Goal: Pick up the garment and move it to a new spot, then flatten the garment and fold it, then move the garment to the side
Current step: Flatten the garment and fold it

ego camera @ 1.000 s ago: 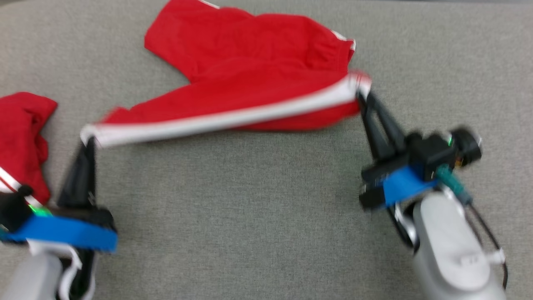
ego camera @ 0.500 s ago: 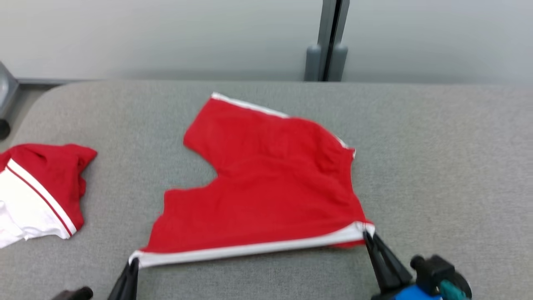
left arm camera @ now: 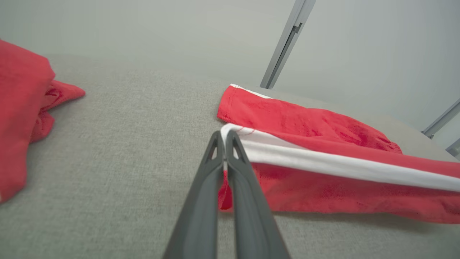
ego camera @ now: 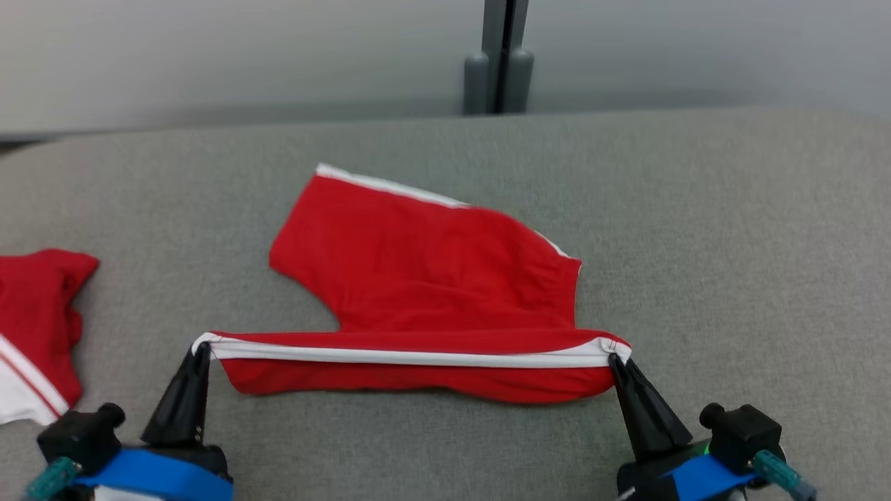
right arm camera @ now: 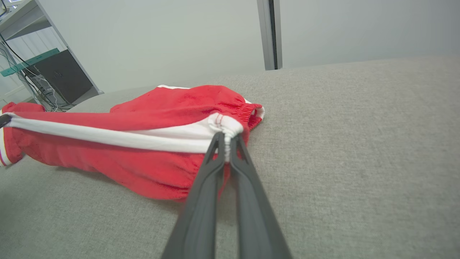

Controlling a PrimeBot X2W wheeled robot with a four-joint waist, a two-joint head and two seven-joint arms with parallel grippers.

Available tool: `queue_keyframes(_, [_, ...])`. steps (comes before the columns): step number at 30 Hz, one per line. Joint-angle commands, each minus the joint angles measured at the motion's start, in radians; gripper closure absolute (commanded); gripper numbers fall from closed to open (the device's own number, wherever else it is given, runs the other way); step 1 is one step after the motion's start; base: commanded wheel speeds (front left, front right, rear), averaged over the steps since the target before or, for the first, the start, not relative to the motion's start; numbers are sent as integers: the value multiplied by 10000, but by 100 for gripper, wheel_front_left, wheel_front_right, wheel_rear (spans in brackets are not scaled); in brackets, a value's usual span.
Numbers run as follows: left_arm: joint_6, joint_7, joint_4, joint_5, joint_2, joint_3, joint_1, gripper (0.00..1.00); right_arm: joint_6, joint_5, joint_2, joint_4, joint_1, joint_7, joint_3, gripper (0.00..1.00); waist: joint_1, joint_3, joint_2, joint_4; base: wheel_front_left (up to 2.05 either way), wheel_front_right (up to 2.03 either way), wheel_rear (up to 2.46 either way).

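Garment [ego camera: 431,278], red shorts w/ a white side stripe, sits about mid-table [ego camera: 731,243] in my head view, on the grey fabric top. The far part lies flat on the surface, one leg pointing to the back left. The near edge, the one w/ the stripe, is raised off the table and pulled taut between the two grippers. Red cloth hangs below the stripe in a soft fold, and its lower rim touches the table.

L gripper [ego camera: 200,349] is clenched on the left end of the stripe. In the left wrist view I see both fingers pressed together w/ a sliver of white and red cloth nipped between the tips. R gripper [ego camera: 615,359] is clamped on the right end, next to the gathered elastic waistband. The right wrist view shows the white hem bunched over the tips and the fingers closed on it. Both grippers point up and away from me, leaning a bit inward.

A second garment [ego camera: 35,327], also red and white, lies crumpled at the table's left edge, well apart from the shorts. Behind the table is a pale wall [ego camera: 209,62] w/ a grey vertical post [ego camera: 498,62]. At top left of the right wrist view I can make out a rack [right arm camera: 43,72] w/ cables, too far off for detail.
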Motion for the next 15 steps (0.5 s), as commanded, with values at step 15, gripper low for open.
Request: queue_keyframes(15, [72, -52, -803, -917, 2334, -317, -4335, 100, -66, 1226, -122, -933, -3098, -49, 926, 100, -2, 3586, 3, -918, 0, 0, 0])
